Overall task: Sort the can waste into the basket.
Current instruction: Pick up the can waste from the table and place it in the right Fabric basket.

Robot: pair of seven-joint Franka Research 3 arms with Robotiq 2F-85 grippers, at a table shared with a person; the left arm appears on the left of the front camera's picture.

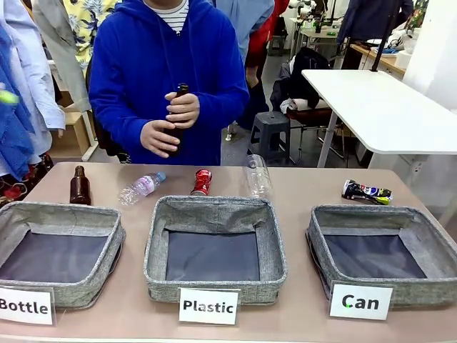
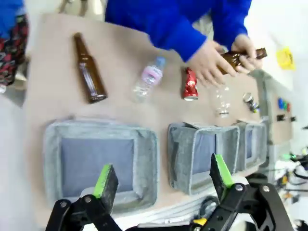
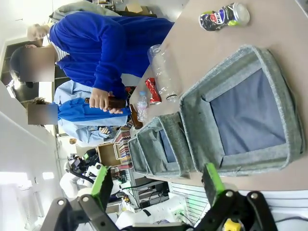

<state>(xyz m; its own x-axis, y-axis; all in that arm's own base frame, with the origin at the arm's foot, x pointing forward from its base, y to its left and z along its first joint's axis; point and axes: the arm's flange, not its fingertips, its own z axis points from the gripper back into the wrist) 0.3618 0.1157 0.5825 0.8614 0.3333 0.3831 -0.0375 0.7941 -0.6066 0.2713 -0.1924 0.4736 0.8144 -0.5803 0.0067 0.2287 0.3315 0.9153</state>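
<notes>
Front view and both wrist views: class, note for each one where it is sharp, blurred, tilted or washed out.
Front view: sharp and evenly lit, the card reading Can easy to read. Left wrist view: soft all over, the brown bottle smeared, the top right corner washed out. Right wrist view: rolled sideways, the near basket crisp, the lower left corner burnt white.

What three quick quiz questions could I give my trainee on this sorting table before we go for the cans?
1. True or false: the Can basket already holds a can.
2. The red can lies just behind which basket? A. Bottle B. Plastic C. Can
3. What does the person hold?
Key: 1. False. 2. B, the Plastic basket. 3. A brown bottle.
</notes>
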